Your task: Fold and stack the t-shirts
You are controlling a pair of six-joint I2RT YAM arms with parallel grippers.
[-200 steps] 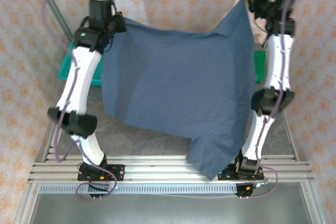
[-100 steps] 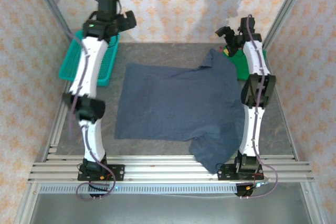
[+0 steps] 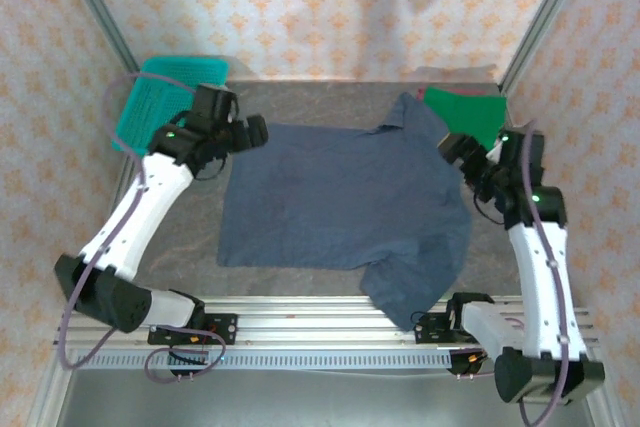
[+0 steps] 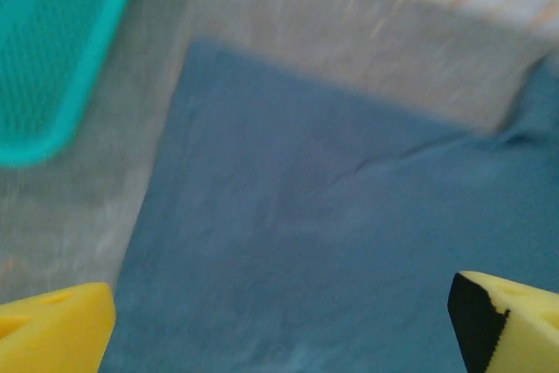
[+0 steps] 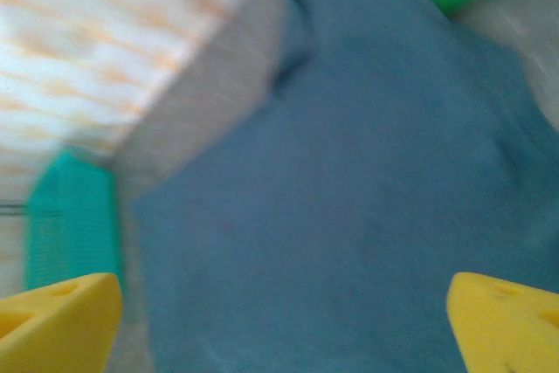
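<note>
Both your left pincer (image 3: 248, 133) and right pincer (image 3: 457, 151) gape empty at opposite edges of the slate-blue t-shirt (image 3: 340, 197), spread on the worktop (image 3: 330, 97) for folding.

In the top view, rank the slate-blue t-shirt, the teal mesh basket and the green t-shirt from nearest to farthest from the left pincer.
1. Dark slate-blue cloth t-shirt: the left pincer hovers open over its far-left corner.
2. Teal plastic mesh basket: to the pincer's left, at the far-left corner of the table.
3. Bright green cloth t-shirt: across the table, in the far-right corner.
</note>
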